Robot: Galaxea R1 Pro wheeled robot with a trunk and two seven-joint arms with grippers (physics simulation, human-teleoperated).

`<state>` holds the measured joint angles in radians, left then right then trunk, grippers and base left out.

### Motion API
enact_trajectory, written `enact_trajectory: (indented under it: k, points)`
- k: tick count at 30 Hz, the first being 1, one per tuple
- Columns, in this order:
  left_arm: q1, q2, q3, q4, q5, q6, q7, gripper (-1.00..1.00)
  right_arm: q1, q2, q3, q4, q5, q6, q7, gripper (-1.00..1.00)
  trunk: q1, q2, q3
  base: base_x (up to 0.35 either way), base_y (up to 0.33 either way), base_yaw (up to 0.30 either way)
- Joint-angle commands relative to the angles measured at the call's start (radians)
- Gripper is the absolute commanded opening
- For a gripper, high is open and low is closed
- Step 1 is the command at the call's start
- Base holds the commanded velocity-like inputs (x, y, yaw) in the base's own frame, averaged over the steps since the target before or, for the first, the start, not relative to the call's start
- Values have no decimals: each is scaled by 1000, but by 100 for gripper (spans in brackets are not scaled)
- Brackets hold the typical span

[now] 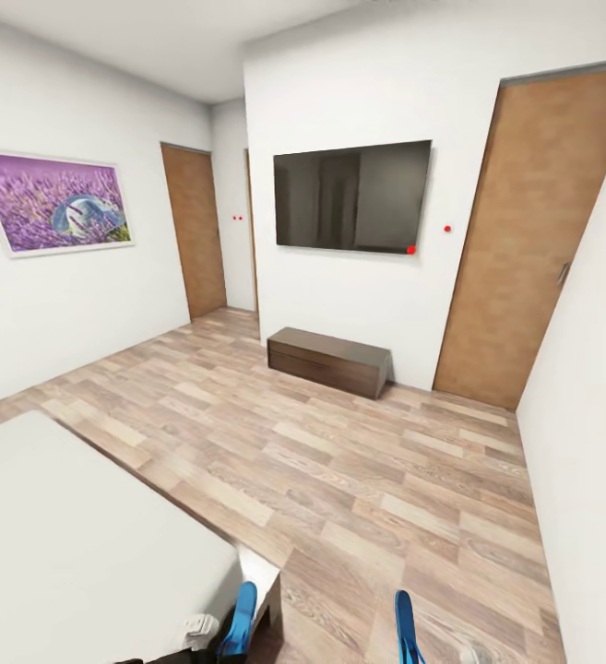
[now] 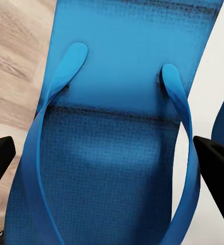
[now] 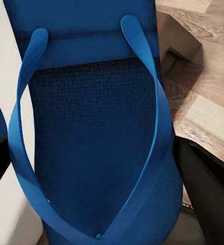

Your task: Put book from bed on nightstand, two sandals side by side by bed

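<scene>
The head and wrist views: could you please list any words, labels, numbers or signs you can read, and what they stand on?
None can be read.
Picture on the wall: purple flowers, no lettering.
TV: dark blank screen, one red dot.
Left sandal and right sandal: plain blue, no brand.

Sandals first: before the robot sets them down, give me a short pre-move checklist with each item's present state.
1. Left pincer holds a sandal: ok, its dark fingers flank the blue sole.
2. Right pincer holds the other sandal: ok, sole sits between its fingers.
3. Both sandals up off the floor: ok; their tips rise at the head view's bottom edge.
4. Bed close by: ok, mattress corner at lower left.
5. Bare floor beside the bed: ok, planks look free.
6. Book already on a nightstand: cannot tell.
</scene>
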<state>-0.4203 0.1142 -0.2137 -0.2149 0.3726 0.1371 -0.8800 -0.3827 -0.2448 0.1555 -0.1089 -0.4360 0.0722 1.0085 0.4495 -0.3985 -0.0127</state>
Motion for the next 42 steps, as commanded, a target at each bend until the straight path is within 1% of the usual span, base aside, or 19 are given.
enact_trajectory:
  k: [1,42]
  points:
    - [0,1,-6,-1,10,10,-2,-100,-1,0,7,0,-10,8,2,-100,1,-2,-1,0,0,-300]
    - [0,1,-6,-1,9,11,-3,-100,-1,1,7,0,-10,8,1,-100,1,-2,-1,0,0,-300]
